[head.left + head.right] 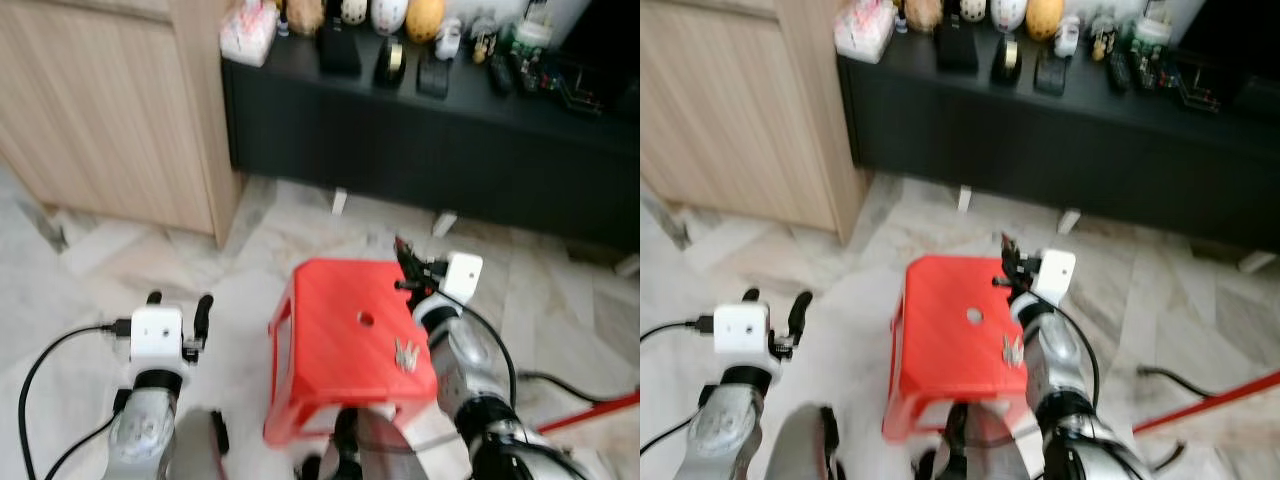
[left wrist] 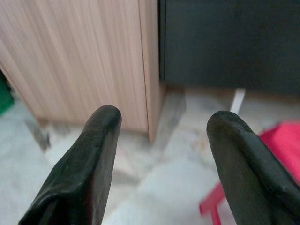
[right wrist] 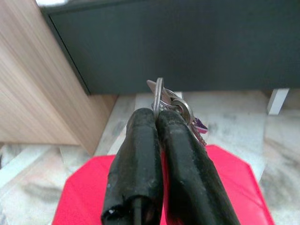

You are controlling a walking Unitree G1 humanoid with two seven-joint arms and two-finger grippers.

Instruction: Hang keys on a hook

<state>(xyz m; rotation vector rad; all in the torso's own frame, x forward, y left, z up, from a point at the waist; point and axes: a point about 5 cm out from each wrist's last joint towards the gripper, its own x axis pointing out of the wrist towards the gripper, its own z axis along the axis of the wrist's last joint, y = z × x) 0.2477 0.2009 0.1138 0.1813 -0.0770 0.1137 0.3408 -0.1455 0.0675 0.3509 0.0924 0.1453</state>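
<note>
My right gripper (image 1: 404, 262) is shut on a small bunch of silver keys (image 3: 163, 99) on a ring, pinched at the fingertips, with a purple tag behind them. It hovers over the far edge of a red plastic stool (image 1: 330, 345). Another small silver, key-like piece (image 1: 405, 355) lies on the stool's near right part, beside my right forearm. My left gripper (image 1: 180, 305) is open and holds nothing, low to the left of the stool; its fingers (image 2: 96, 150) point at the wooden cabinet's corner.
A light wooden cabinet (image 1: 110, 110) stands at the left. A long black sideboard (image 1: 430, 140) on white feet runs along the back, with several small items on top. The floor is pale marble tile (image 1: 120, 260). A red pole (image 1: 590, 412) and black cables lie at the lower right.
</note>
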